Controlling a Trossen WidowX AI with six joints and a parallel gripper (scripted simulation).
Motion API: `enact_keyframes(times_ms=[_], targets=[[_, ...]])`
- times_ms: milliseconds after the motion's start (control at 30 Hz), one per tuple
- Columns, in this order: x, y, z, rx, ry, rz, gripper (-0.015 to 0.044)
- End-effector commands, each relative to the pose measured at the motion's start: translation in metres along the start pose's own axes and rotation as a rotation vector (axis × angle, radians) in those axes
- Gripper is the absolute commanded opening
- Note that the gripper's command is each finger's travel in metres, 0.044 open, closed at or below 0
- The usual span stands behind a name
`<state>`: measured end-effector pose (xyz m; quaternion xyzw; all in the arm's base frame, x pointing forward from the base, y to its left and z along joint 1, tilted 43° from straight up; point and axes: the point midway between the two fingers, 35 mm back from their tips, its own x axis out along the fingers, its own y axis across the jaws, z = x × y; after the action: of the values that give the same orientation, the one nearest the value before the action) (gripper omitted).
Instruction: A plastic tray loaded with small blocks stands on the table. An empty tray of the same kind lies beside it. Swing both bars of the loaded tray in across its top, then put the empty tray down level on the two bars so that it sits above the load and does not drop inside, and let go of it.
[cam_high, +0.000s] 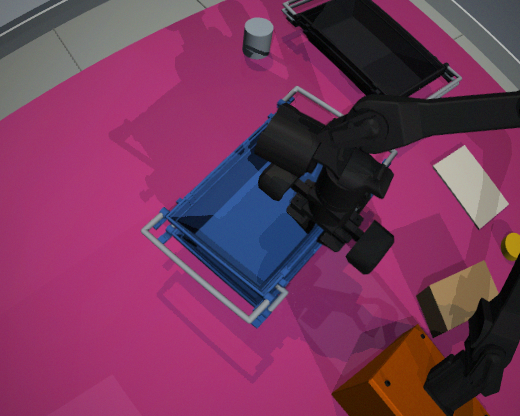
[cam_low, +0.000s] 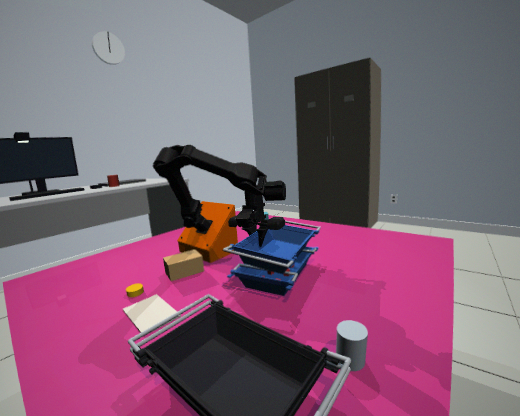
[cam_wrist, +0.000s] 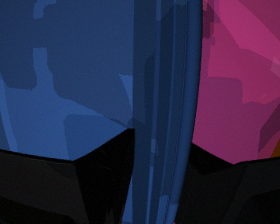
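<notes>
The empty blue tray is above the loaded blue tray, roughly lined up with it and nearly level. Its own wire bars are swung out over its ends. Small red blocks show in the gap between the trays. Part of a wire bar of the loaded tray shows by the near corner and appears swung in. The far bar is mostly hidden, and contact between tray and bars cannot be told. My gripper is shut on a long side wall of the empty tray.
A black tray with wire bars and a grey cylinder stand apart from the blue trays. A white slab, yellow disc, tan block and orange wedge are on the arm's side.
</notes>
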<state>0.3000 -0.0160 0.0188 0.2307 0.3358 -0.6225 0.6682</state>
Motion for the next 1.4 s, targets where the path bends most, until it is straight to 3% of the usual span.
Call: enact_keyframes(times_ms=[0, 1367], targets=[[0.004, -0.003, 0.004, 0.006, -0.001, -0.018, 0.0000], [0.013, -0.005, 0.004, 0.006, -0.002, -0.019, 0.0000]])
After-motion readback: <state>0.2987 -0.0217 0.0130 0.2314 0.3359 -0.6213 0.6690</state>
